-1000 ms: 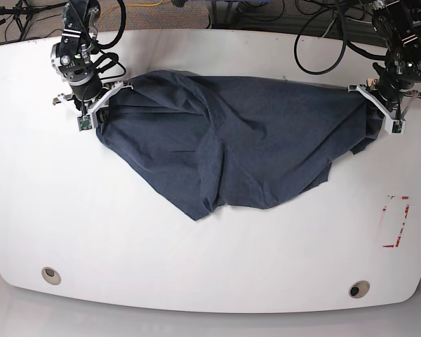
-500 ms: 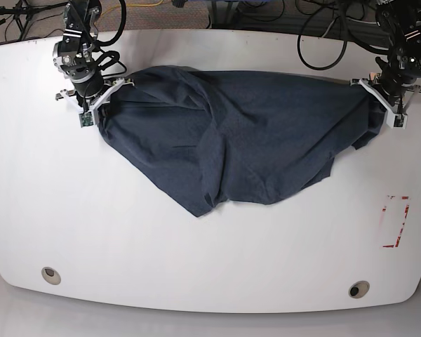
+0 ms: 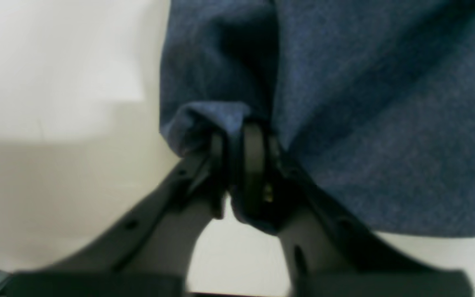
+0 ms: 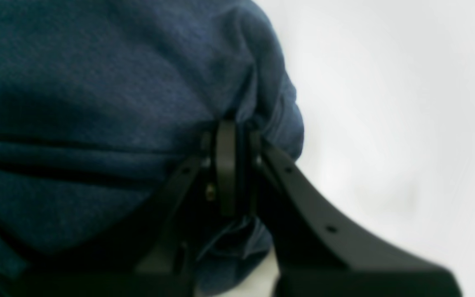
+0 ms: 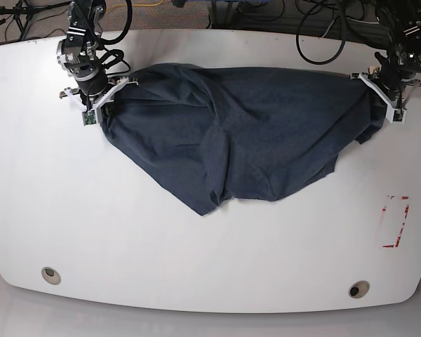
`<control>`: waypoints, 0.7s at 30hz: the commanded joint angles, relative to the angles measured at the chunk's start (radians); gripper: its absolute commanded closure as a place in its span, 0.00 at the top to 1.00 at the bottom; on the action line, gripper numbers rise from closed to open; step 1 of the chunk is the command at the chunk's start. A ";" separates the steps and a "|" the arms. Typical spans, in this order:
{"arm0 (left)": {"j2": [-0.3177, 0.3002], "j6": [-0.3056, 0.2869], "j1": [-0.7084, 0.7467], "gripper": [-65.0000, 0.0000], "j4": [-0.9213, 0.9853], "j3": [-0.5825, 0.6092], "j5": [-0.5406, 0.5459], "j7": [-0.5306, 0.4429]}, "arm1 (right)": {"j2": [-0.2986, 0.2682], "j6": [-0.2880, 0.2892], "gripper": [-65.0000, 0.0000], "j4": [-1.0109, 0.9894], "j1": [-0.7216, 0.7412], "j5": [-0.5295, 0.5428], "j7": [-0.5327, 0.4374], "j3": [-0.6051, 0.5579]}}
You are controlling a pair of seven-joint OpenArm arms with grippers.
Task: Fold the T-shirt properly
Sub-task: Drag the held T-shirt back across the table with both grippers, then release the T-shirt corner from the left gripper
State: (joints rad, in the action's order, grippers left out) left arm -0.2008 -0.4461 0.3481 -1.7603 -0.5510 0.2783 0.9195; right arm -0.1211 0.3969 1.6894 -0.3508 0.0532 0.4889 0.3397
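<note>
Bright, even light on the white table [image 5: 210, 246], with soft shadows. Both wrist views are blurry up close, and the table's edges look bent in the base view

The base camera looks steeply down from high above the white desk [image 5: 126, 232], taking in its whole top and both arms at the far corners. Each wrist camera sits close behind its own tool, facing along the fingers at blurred navy cloth, a patch the overhead view shares.
</note>
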 commanded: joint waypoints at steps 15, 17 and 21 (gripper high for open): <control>-0.021 0.002 -0.008 0.85 -0.020 -0.005 0.008 -0.017 | 0.025 -0.002 0.05 -0.008 -0.003 -0.005 -0.002 0.003; -0.021 0.002 -0.011 0.85 -0.020 -0.005 0.009 -0.017 | 0.039 -0.003 0.05 -0.008 -0.001 -0.005 -0.002 0.003; -0.021 -0.039 -0.034 0.85 -0.033 -0.005 0.011 -0.017 | 0.053 -0.003 0.05 -0.008 0.000 -0.006 -0.002 0.005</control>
State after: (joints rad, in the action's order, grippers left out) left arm -0.2081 -0.4522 0.3382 -1.7607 -0.5510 0.2749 0.9203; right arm -0.0742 0.3904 1.6787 -0.3485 0.0521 0.4702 0.3462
